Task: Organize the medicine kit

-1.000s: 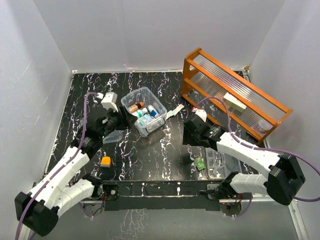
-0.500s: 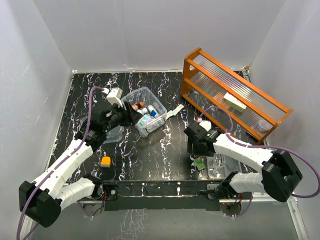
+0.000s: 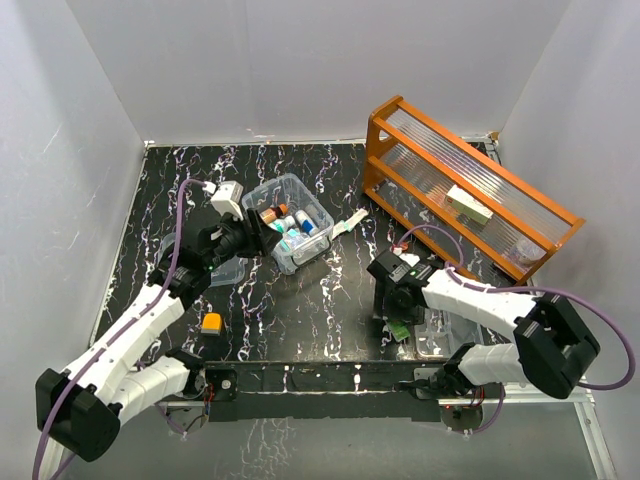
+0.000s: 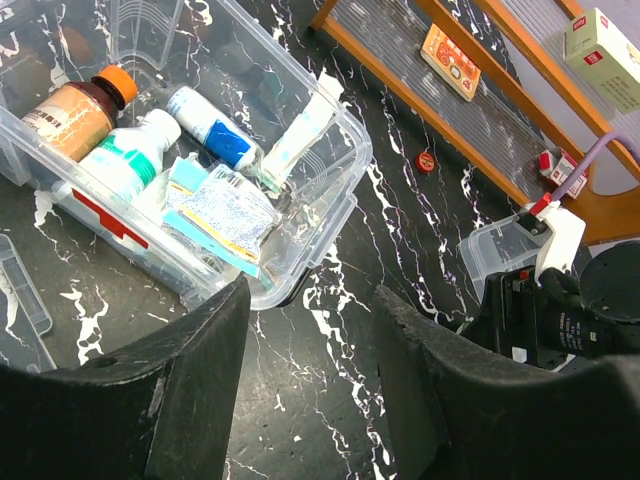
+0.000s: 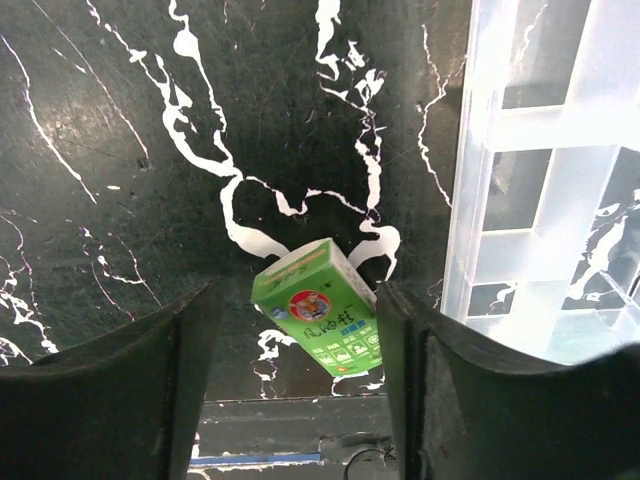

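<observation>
Marks on the kit: the clear rectangular plastic box point(image 4: 310, 190) carries a red stripe point(image 4: 105, 218) on its near wall.
Labels inside: the brown bottle with an orange cap point(image 4: 78, 108), the white bottle with a green label point(image 4: 128, 160) and the blue-and-white tube point(image 4: 212, 125) all bear print too small to read.
Carton print: the small green carton point(image 5: 318, 318) shows a round red-and-white emblem and dark Chinese characters.
Rack goods: a white box with a red band point(image 4: 603, 45) and a small orange printed card point(image 4: 448, 62) lie on the orange wooden rack point(image 3: 465, 185). Their text is unreadable.
Left jaws: the left gripper point(image 4: 310, 400) stands parted with nothing between the fingers, which touch nothing.
Right jaws: the right gripper point(image 5: 300, 320) is spread wide, straddling the green carton on the black marbled table point(image 5: 120, 150). The carton's right corner sits just beside one finger, and contact cannot be told.
Box against left jaws: in the left wrist view the box lies at 11 o'clock from the gap, open-topped and close by.
Tray against right jaws: the clear compartment tray point(image 5: 540, 180) lies at 2 o'clock from the carton, just beside the right-hand finger.
Lid: the clear flat lid point(image 3: 226, 271) rests at 8 o'clock from the box, partly under the left arm.
</observation>
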{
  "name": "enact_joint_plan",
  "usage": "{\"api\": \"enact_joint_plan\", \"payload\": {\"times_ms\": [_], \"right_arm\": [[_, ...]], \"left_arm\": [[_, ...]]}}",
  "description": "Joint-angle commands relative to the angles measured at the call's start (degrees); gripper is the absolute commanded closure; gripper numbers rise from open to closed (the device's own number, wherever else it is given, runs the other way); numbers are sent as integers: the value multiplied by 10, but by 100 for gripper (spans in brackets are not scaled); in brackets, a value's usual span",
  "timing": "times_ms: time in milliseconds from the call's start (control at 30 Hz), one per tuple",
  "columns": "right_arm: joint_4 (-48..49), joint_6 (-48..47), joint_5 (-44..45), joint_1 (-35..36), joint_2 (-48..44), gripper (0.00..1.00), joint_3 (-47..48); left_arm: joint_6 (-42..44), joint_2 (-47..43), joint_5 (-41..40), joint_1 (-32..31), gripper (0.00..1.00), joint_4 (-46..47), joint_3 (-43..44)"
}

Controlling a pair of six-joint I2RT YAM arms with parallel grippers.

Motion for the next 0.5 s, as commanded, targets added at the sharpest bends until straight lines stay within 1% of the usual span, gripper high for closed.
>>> {"api": "enact_joint_plan", "payload": {"times_ms": [0, 67, 167, 233, 467], "right_arm": [[17, 11, -23, -2, 8, 44, -4], [20, 10, -30, -1, 11, 50, -4], [21, 10, -31, 0, 15, 54, -4], [17, 10, -25, 2, 19, 54, -3], [-8, 13, -18, 15, 18, 41, 6]], "left_arm": [[14, -24, -14, 1, 49, 3, -9], [16, -27, -17, 1, 49, 1, -12], [19, -33, -19, 1, 49, -1, -15], [20, -36, -22, 1, 49, -3, -18], [23, -47, -28, 1, 48, -3, -24]]}}
